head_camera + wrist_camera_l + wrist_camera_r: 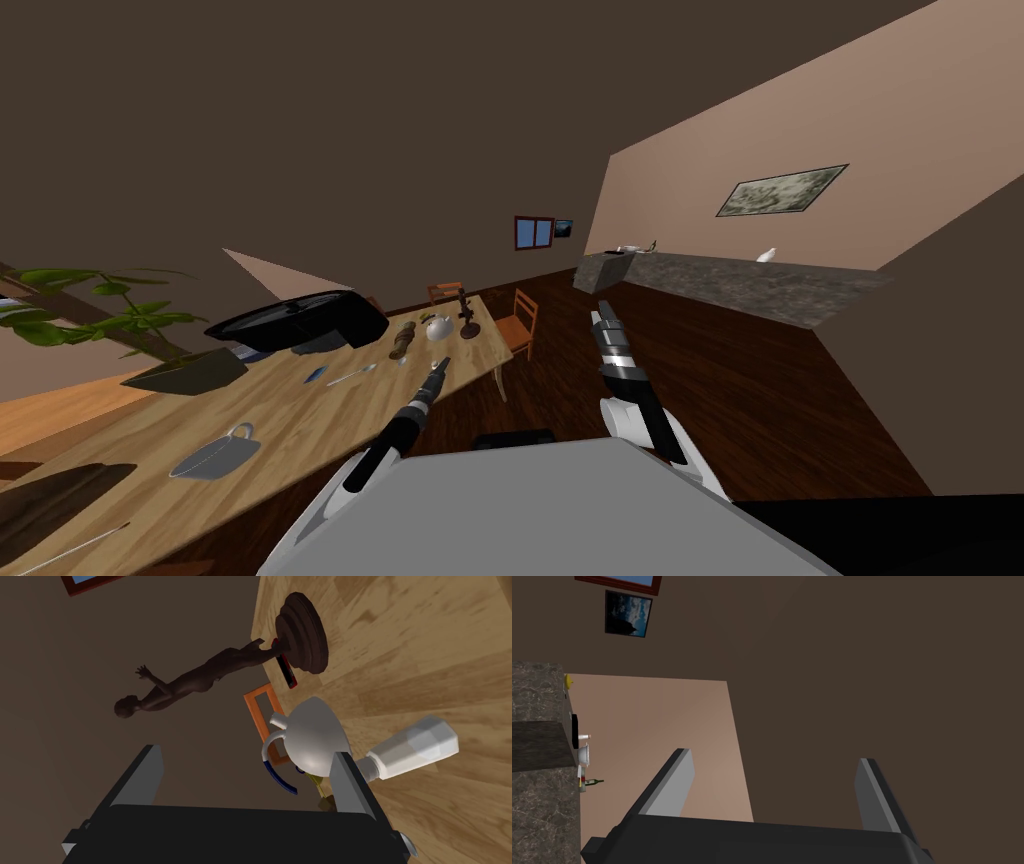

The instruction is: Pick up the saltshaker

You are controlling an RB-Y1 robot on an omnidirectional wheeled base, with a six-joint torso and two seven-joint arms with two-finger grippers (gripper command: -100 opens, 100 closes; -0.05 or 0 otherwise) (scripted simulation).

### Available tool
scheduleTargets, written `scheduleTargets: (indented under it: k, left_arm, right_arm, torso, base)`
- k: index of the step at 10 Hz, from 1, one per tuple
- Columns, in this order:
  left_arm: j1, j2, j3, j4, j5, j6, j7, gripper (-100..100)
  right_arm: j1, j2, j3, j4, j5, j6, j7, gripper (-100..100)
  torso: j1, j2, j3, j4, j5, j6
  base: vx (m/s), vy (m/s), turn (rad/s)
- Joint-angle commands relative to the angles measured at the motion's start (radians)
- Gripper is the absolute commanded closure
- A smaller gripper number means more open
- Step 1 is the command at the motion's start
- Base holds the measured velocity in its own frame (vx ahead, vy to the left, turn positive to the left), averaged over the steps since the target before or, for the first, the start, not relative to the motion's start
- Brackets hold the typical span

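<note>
Wooden counter carries the white saltshaker upright, just beside the teapot. Left tool, spread and nearer, points at the teapot, with the saltshaker just outside one finger; right tool is also spread.

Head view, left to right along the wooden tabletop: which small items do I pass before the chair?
Grey handled cup → small blue pen-like item → silvery spoon → brown knobbly cylinder → round white teapot → dark brown figurine on a round base.
</note>
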Motion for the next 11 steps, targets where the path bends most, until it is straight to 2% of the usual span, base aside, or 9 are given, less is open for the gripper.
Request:
scheduleTargets:
  k: [1,4,5,7,8,10,11]
  left_arm:
    - [-0.018,0.025,-0.001,0.034,0.009,0.017,0.0,-100]
    - [-0.012,0.101,-0.014,0.108,0.015,0.087,-0.023,-100]
    - [-0.012,0.101,-0.014,0.109,0.015,0.087,-0.023,-100]
    - [-0.007,0.159,-0.017,0.163,0.017,0.127,-0.038,-100]
    - [-0.007,0.159,-0.017,0.163,0.017,0.127,-0.038,-100]
    - [0.001,0.221,-0.018,0.218,0.017,0.164,-0.053,-100]
    - [0.001,0.221,-0.018,0.219,0.017,0.164,-0.053,-100]
  right_arm:
    - [0.0,0.0,0.0,0.0,0.0,0.0,0.0,0]
    - [0.0,0.0,0.0,0.0,0.0,0.0,0.0,0]
    - [0.0,0.0,0.0,0.0,0.0,0.0,0.0,0]
    - [0.0,0.0,0.0,0.0,0.0,0.0,0.0,0]
    - [0.0,0.0,0.0,0.0,0.0,0.0,0.0,0]
    - [0.0,0.0,0.0,0.0,0.0,0.0,0.0,0]
    - [0.0,0.0,0.0,0.0,0.0,0.0,0.0,0]
  torso:
    - [0.0,0.0,0.0,0.0,0.0,0.0]
    - [0.002,0.0,0.0,0.0,0.0,0.0]
    - [0.001,-0.001,-0.001,0.0,0.0,0.0]
    - [0.003,0.0,0.0,0.0,0.001,0.0]
    - [0.003,-0.001,0.0,0.0,0.001,0.0]
    - [0.004,-0.001,-0.001,0.0,0.001,0.0]
    - [0.004,-0.002,-0.001,0.0,0.001,0.0]
  base:
    - [0.023,-0.064,-0.033]
    - [0.036,-0.073,-0.124]
    - [0.042,-0.052,-0.033]
    - [0.038,-0.051,-0.132]
    - [0.041,-0.04,-0.043]
    - [0.052,-0.047,-0.144]
    - [0.038,-0.034,-0.054]
